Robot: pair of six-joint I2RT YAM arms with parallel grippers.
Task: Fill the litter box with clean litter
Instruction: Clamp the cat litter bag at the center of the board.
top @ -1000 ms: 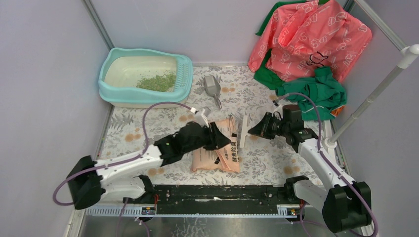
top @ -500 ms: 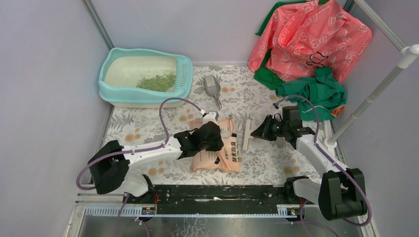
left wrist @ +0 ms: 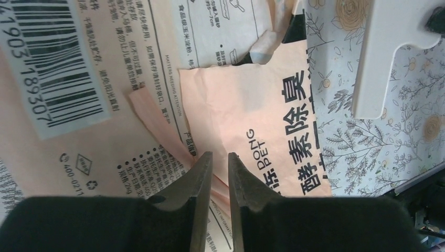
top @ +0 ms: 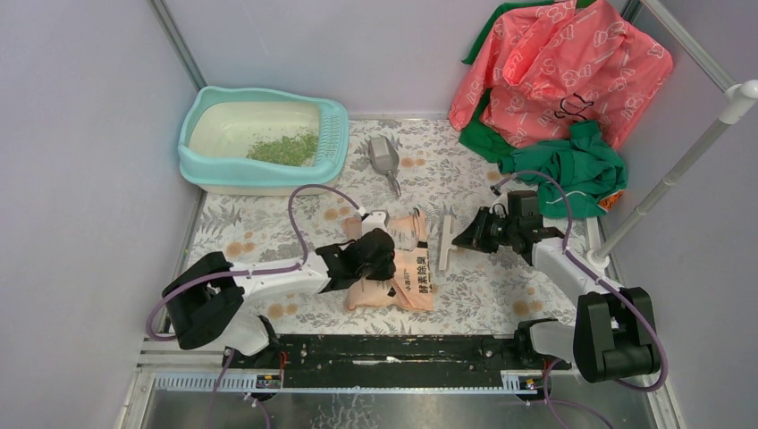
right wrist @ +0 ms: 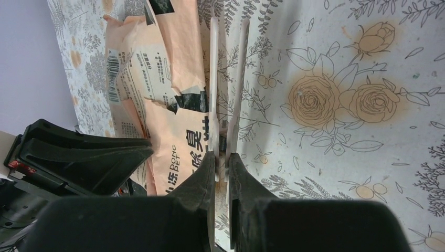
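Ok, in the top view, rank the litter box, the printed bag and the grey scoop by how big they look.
1. litter box
2. printed bag, partly covered
3. grey scoop

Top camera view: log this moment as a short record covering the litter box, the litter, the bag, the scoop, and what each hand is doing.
Litter box: turquoise, at the far left
Clean litter: small green patch inside, most of the cream floor bare
Bag: pink-orange, lying flat near the middle
Scoop: grey, lying just right of the box, untouched
Left hand: nearly shut, apparently pinching a fold of the bag
Right hand: shut on a white clip beside the bag
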